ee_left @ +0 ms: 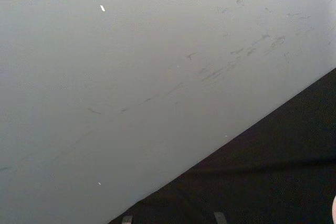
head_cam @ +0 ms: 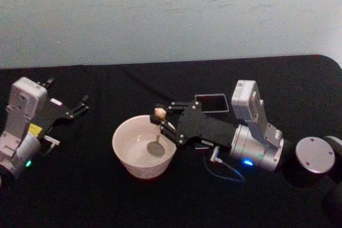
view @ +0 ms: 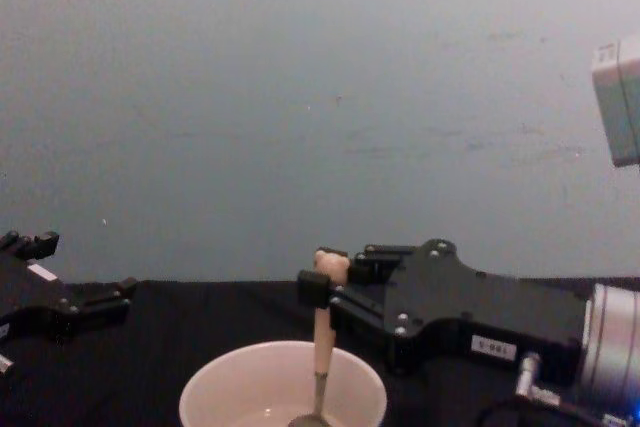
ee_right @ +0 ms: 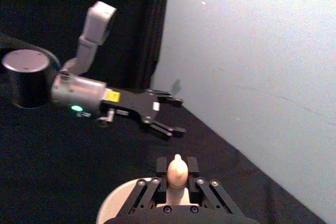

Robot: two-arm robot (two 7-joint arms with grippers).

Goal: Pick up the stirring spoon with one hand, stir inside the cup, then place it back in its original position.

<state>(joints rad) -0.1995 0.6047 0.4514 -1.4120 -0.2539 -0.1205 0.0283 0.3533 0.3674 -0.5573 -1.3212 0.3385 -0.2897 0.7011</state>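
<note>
The cream-white cup point(head_cam: 143, 146) sits on the black table in front of me. My right gripper point(head_cam: 162, 119) reaches over the cup's right rim and is shut on the stirring spoon point(head_cam: 157, 130). The spoon stands nearly upright, its beige handle point(view: 322, 332) pinched near the bear head, its small bowl point(head_cam: 155, 148) down on the cup's floor. The same grip appears in the right wrist view, with the bear head point(ee_right: 176, 170) between the fingers point(ee_right: 192, 166). The dark grey holder point(head_cam: 212, 103) stands behind the right gripper. My left gripper point(head_cam: 68, 98) rests open at the far left, away from the cup.
A pale wall point(head_cam: 171, 14) runs along the table's back edge. The right arm's silver wrist point(head_cam: 256, 145) and a round joint point(head_cam: 315, 156) take up the table's right side. Bare black cloth point(head_cam: 107, 86) lies between the left gripper and the cup.
</note>
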